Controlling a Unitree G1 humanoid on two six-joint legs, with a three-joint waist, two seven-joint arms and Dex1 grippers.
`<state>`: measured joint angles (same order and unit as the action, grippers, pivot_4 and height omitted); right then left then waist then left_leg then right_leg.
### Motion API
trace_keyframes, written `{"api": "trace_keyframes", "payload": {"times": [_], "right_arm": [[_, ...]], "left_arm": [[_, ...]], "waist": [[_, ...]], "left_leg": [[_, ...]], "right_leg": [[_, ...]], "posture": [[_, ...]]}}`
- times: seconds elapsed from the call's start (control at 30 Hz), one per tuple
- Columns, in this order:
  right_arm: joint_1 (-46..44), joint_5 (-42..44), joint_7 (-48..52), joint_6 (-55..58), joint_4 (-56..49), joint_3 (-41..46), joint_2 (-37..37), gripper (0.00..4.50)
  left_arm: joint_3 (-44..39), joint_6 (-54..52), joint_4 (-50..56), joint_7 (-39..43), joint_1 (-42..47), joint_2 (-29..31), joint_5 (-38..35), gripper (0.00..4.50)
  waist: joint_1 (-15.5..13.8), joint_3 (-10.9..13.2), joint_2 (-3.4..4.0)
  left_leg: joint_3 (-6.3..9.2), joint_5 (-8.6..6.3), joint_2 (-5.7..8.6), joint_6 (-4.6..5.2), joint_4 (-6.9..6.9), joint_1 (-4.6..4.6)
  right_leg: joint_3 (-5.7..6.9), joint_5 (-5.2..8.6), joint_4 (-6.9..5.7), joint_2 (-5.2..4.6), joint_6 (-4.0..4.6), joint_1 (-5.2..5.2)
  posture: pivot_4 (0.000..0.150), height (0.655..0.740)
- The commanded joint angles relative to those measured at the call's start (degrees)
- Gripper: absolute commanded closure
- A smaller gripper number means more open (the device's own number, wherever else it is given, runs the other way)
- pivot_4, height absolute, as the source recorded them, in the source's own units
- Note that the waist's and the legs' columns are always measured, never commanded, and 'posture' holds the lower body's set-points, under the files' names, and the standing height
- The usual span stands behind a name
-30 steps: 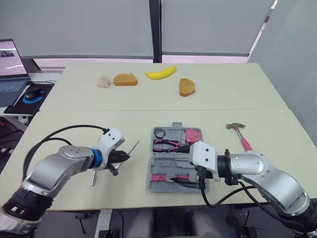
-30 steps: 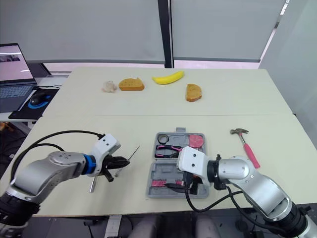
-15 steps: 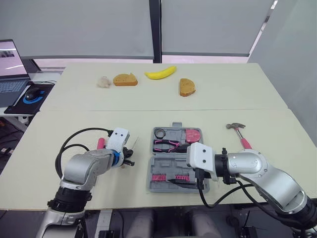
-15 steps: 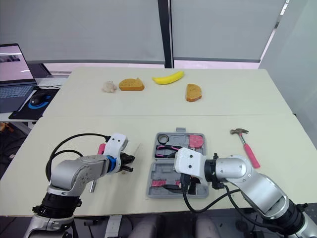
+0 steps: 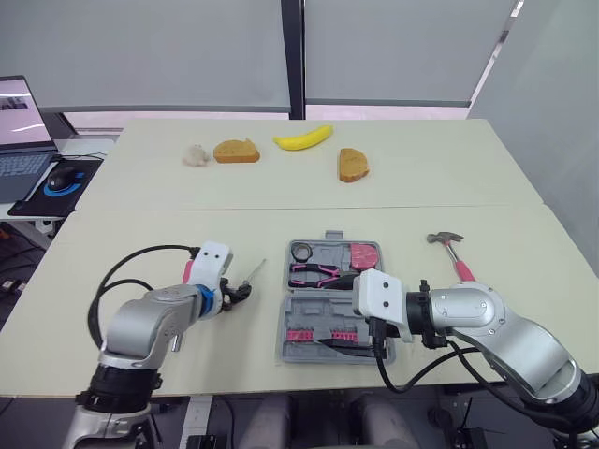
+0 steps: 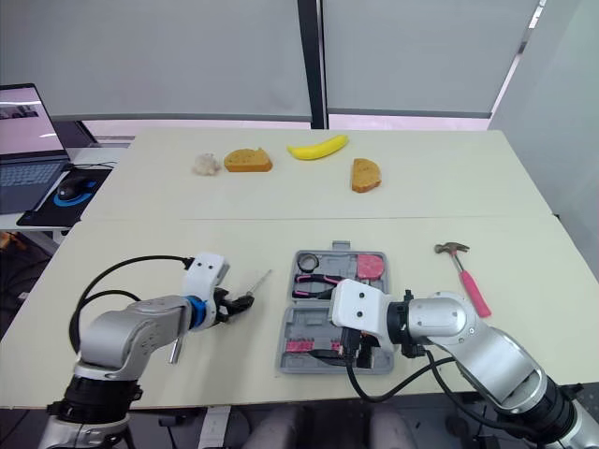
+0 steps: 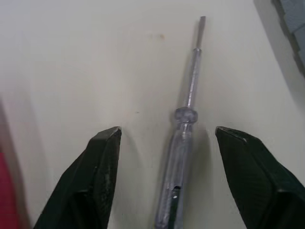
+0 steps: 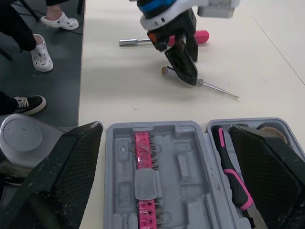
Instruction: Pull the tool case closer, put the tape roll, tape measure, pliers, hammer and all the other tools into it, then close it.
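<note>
The open grey tool case [image 5: 323,309] is shown on the near half of the pale table [image 5: 140,224], in front of the robot and slightly towards its right. In the far half of the case are seated the tape roll [image 5: 302,251], the pink tape measure [image 5: 365,253] and, nearer, the pink-handled pliers [image 5: 314,273]; a strip of pink bits [image 8: 143,143] is held in the near half. The hammer [image 5: 457,260] is seen lying on the table just to the right of the case, apart from it, head away from the robot. The right gripper [image 8: 164,128] is held over the near half of the case with its fingers [image 8: 57,181] spread wide and nothing between them; whether the case is touched cannot be told. To the left of the case, the left gripper [image 7: 167,133] is lowered to the table with its fingers [image 7: 102,167] apart, one on each side of a clear-handled screwdriver [image 7: 188,114], which lies flat with its tip towards the case; no contact between fingers and handle is seen. A second driver with a pink handle [image 8: 200,36] lies beside the left wrist, on the side away from the case. At the far edge of the table are laid a banana [image 5: 303,137] and two bread slices [image 5: 236,150].
</note>
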<state>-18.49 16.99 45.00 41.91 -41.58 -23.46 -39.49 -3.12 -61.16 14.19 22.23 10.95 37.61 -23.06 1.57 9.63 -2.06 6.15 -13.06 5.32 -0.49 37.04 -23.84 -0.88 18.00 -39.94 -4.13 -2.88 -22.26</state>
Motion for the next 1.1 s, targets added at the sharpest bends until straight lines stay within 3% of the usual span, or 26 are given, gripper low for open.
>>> {"api": "trace_keyframes", "payload": {"times": [0.03,0.4,0.9,1.0,1.1], "right_arm": [[0.39,0.05,-0.54,-0.74,-2.00,1.36,0.24,0.00],[0.15,-0.29,-1.23,-0.80,-1.44,0.50,1.46,0.00],[-0.44,-0.14,-1.19,-0.54,-1.14,0.44,1.73,0.00],[-0.51,-0.23,-1.38,-0.50,-1.09,0.39,1.91,0.00],[-0.39,-0.24,-1.56,-0.33,-1.27,0.37,1.97,0.00]], "left_arm": [[-2.00,11.88,0.82,8.77,-2.73,2.39,-0.25,0.03],[2.45,31.01,-12.57,15.22,-3.44,-1.56,6.20,0.03],[5.14,35.68,-18.13,14.56,-1.46,-6.23,11.58,0.03],[6.18,36.55,-19.76,14.80,-0.93,-6.32,13.03,0.60],[6.81,36.47,-21.03,15.38,-1.18,-6.17,14.07,1.49]], "waist": [[-0.14,0.01,0.02],[-1.47,-0.02,0.07],[-1.43,-0.02,0.06],[-1.44,-0.02,0.06],[-1.44,-0.04,0.08]], "left_leg": [[0.02,0.00,0.00,-0.01,0.00,-0.01],[0.05,-0.12,0.00,0.20,0.00,0.02],[0.06,-0.13,0.00,0.21,0.00,0.02],[0.06,-0.12,0.00,0.21,0.00,0.02],[0.06,-0.13,0.01,0.21,0.00,0.02]], "right_leg": [[0.03,0.03,0.01,-0.01,0.06,-0.01],[0.11,-0.06,0.35,-0.05,0.18,0.01],[0.11,-0.06,0.32,-0.03,0.18,0.02],[0.12,-0.06,0.30,-0.03,0.18,0.01],[0.11,-0.06,0.31,-0.03,0.18,0.02]], "posture": [[0.150,0.7400],[0.150,0.7400],[0.150,0.7400],[0.150,0.7400],[0.150,0.7400]]}}
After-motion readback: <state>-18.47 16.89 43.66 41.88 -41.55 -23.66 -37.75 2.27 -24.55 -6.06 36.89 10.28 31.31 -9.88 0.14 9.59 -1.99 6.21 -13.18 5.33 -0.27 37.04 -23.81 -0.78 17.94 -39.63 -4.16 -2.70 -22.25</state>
